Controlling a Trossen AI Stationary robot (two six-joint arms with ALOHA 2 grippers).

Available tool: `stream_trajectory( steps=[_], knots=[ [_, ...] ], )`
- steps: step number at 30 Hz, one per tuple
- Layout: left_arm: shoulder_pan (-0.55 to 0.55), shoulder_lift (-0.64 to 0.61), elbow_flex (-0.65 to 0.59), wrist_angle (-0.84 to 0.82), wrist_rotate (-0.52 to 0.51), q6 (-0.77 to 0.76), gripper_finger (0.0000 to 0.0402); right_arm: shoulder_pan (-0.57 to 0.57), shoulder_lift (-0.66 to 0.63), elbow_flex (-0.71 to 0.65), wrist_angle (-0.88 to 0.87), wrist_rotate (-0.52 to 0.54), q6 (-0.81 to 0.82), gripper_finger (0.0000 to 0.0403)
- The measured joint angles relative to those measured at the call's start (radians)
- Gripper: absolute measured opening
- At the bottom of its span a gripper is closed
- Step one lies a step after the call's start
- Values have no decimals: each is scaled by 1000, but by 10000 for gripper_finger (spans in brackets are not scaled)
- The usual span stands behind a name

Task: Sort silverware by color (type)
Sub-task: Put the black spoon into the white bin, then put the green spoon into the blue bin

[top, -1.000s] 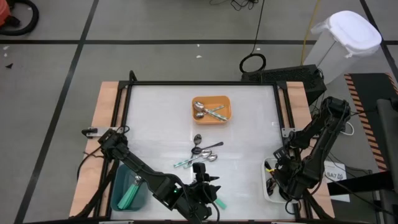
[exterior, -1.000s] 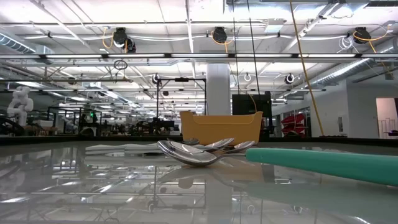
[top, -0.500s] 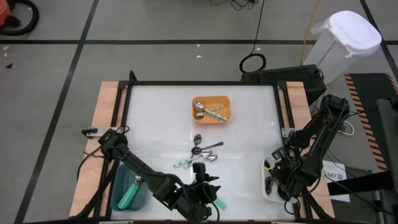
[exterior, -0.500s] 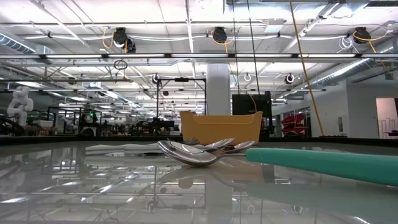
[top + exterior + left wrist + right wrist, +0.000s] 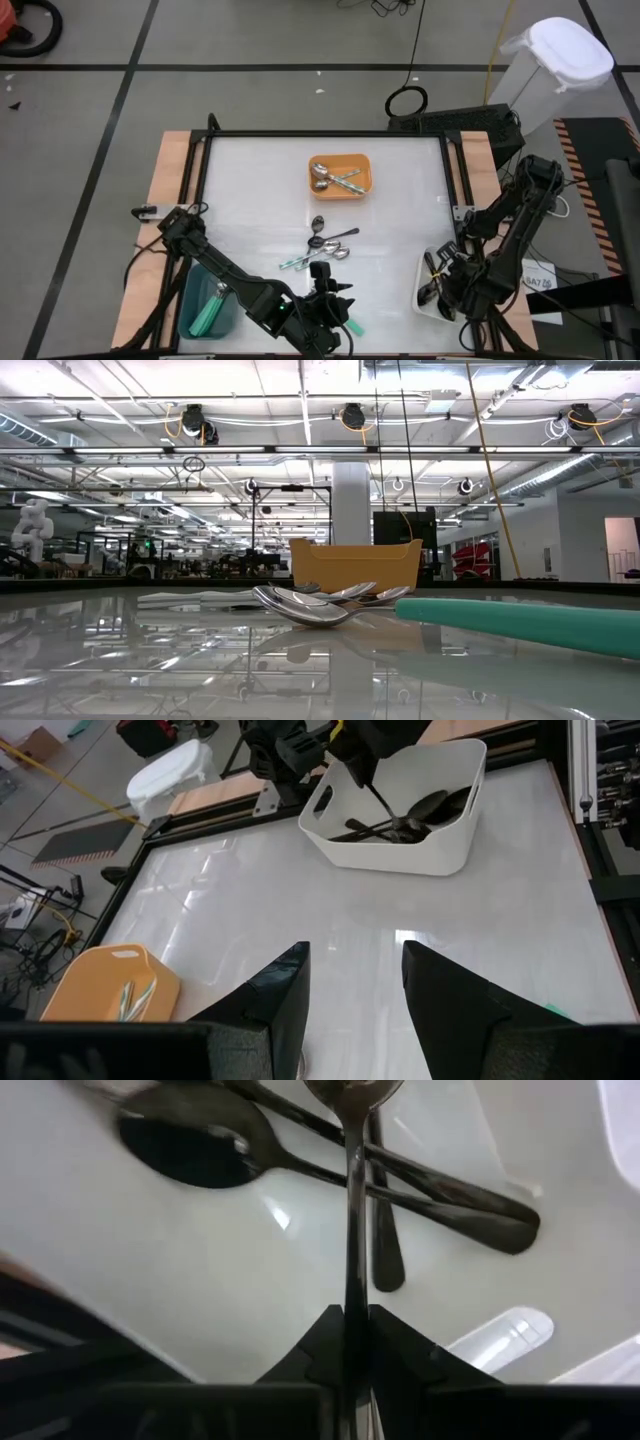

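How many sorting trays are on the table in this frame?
3: an orange tray at the far middle, a teal tray at the near left under the left arm, and a white tray at the near right.

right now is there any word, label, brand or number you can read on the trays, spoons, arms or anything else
None can be read in any view.
Orange rectangular tray: no print visible.
White rectangular tray holding black spoons: plain walls.
Teal rectangular tray: no label visible.
White lidded bin off the table: no marking visible.
Room behind, low view: any signs too small to read.
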Motion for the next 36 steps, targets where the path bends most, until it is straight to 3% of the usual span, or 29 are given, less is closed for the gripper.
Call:
stream_trajectory(
  steps=[22,36],
  knots=[
    [0,0,0,0,0,-2,161,1,0,48,69,78,-220,28],
    [0,0,0,0,0,-1,161,0,0,48,85,83,-33,119]
  ],
)
